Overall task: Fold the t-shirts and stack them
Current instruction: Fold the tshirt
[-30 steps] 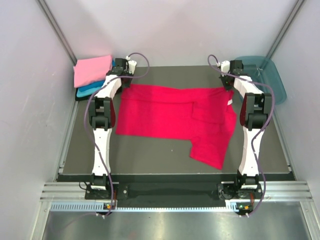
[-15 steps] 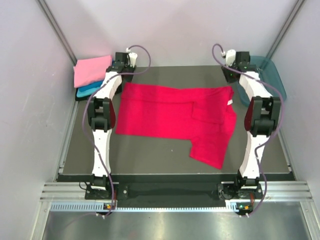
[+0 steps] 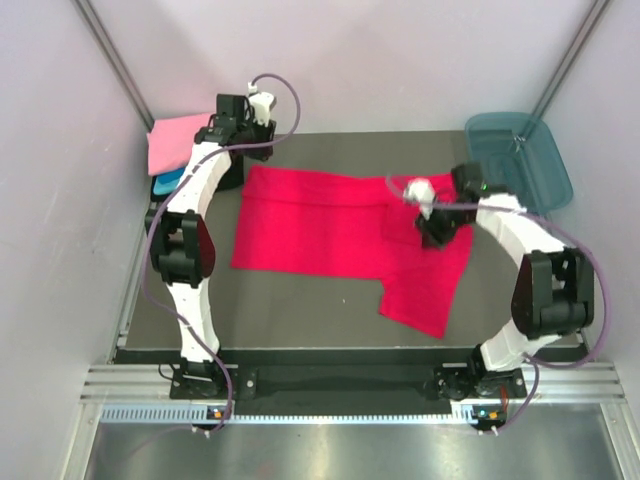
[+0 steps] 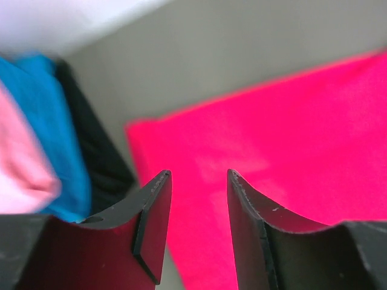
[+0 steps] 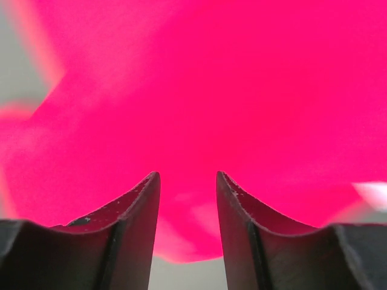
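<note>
Spread flat mid-table for folding, red t-shirt (image 3: 340, 225); parted and empty, left gripper (image 4: 198, 181) near far-left corner, right gripper (image 5: 187, 181) seemingly over right sleeve.

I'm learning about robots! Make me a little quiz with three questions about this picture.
1. True or false: the red t-shirt lies spread on the table.
2. Which sits on top of the stack at the far left: A) pink t-shirt, B) black one, C) blue one?
3. Fill in: the right gripper hovers over the ____ shirt, fingers apart.

Key: 1 true; 2 A; 3 red.
</note>
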`<act>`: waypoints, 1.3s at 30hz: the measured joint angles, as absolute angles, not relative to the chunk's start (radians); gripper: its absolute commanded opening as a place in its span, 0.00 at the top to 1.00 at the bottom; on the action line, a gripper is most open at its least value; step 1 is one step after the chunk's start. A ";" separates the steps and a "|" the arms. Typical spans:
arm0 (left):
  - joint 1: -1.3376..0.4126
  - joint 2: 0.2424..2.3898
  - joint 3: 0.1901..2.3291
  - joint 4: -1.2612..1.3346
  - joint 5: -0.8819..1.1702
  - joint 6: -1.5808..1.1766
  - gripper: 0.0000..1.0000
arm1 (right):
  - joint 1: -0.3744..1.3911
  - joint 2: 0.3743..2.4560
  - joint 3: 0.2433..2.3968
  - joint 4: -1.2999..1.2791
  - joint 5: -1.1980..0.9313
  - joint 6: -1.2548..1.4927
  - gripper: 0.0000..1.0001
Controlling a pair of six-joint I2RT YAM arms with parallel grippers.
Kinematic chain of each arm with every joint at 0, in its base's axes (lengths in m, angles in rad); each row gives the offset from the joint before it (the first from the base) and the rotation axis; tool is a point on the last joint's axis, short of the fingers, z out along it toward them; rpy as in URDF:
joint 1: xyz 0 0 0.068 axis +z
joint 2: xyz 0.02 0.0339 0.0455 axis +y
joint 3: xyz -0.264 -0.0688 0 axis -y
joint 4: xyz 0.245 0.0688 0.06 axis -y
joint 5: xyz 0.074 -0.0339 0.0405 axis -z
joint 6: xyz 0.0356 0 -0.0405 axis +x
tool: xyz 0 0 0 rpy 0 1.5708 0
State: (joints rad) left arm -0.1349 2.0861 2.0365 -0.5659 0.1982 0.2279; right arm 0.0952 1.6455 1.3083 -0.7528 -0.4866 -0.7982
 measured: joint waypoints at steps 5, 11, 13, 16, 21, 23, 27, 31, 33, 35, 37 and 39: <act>-0.135 2.087 1.916 -0.616 0.229 0.202 0.57 | 0.168 1.430 0.937 -0.866 -0.487 -1.031 0.62; -0.135 2.093 1.908 -0.644 0.214 0.204 0.58 | 0.226 1.100 0.711 -0.911 -0.463 -1.262 0.62; -0.135 2.101 1.917 -0.643 0.206 0.204 0.58 | 0.258 1.054 0.666 -0.928 -0.457 -1.309 0.62; -0.135 2.113 1.921 -0.644 0.193 0.205 0.58 | 0.299 1.034 0.620 -0.957 -0.449 -1.351 0.62; -0.135 2.132 1.923 -0.644 0.179 0.209 0.58 | 0.331 1.068 0.609 -0.974 -0.442 -1.371 0.62; -0.135 2.136 1.923 -0.645 0.171 0.211 0.58 | 0.332 1.085 0.609 -0.975 -0.437 -1.378 0.61; -0.135 2.136 1.923 -0.644 0.161 0.213 0.58 | 0.340 1.089 0.607 -0.993 -0.426 -1.402 0.60; -0.134 2.136 1.922 -0.645 0.146 0.220 0.58 | 0.364 1.083 0.586 -1.018 -0.412 -1.423 0.60; -0.135 2.136 1.922 -0.644 0.140 0.223 0.58 | 0.366 1.078 0.578 -1.028 -0.409 -1.431 0.59; -0.134 2.136 1.922 -0.645 0.137 0.226 0.58 | 0.371 1.075 0.572 -1.036 -0.404 -1.434 0.59; -0.134 2.136 1.922 -0.644 0.134 0.228 0.58 | 0.379 1.077 0.568 -1.039 -0.399 -1.438 0.58; -0.134 2.136 1.922 -0.644 0.133 0.231 0.58 | 0.385 1.082 0.564 -1.035 -0.393 -1.439 0.58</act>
